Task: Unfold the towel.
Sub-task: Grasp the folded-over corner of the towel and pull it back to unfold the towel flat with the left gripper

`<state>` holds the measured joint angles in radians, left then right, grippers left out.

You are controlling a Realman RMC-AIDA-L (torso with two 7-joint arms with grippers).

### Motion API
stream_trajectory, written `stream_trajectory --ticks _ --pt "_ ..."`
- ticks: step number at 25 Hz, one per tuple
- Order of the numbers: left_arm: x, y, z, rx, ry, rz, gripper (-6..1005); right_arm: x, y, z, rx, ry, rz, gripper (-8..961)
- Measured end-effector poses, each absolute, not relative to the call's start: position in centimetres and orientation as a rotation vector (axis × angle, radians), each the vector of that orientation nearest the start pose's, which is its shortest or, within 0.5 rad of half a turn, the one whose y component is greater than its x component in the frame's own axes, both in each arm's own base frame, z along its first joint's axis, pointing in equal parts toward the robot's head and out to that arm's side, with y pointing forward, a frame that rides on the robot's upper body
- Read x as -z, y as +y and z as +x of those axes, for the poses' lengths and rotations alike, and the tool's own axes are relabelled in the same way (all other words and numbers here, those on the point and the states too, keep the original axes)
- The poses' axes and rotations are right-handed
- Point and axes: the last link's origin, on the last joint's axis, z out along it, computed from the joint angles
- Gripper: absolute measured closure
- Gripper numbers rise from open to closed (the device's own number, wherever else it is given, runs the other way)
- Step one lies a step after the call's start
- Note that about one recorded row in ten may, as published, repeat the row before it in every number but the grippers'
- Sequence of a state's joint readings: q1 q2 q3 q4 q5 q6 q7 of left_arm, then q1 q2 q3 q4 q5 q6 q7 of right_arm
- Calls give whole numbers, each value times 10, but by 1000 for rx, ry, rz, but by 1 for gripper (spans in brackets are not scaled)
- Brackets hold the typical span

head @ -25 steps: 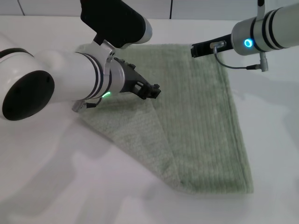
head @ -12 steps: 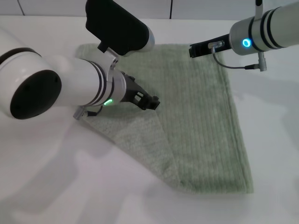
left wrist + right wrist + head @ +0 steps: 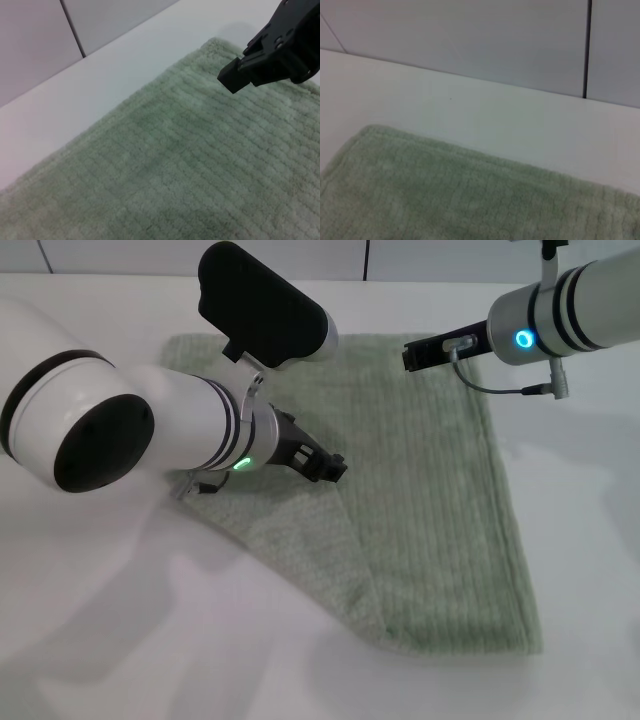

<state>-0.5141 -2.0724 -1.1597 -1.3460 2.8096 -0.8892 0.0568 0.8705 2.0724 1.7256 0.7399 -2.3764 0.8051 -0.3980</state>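
The pale green towel (image 3: pixel 430 500) lies flat on the white table (image 3: pixel 120 640). A flap (image 3: pixel 290 540) along its left side is folded over onto it and ends in a diagonal edge. My left gripper (image 3: pixel 336 468) hovers low over the top end of that fold. My right gripper (image 3: pixel 408 353) is shut and empty, just above the towel's far edge. It also shows in the left wrist view (image 3: pixel 231 80), clear of the cloth (image 3: pixel 175 165). The right wrist view shows a far corner of the towel (image 3: pixel 445 195) lying flat.
A grey tiled wall (image 3: pixel 470 35) rises behind the table's far edge. My left arm's white forearm (image 3: pixel 130 430) covers the towel's left part. Bare table lies in front of and to the right of the towel.
My left arm has moved a little toward the front and lower over the fold. My right gripper has shifted slightly to the left. The towel has not moved.
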Motion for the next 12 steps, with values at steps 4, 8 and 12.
stream_trajectory --ticks 4,8,12 --pt "91 356 -155 -236 -694 -2370 202 59 446 165 -41 1157 -2287 954" --pt "92 357 -157 -245 -702 -2367 203 61 445 165 -34 1156 -2294 954" --pt "92 357 -155 -242 -702 -2367 203 63 443 167 -17 1163 -2295 954"
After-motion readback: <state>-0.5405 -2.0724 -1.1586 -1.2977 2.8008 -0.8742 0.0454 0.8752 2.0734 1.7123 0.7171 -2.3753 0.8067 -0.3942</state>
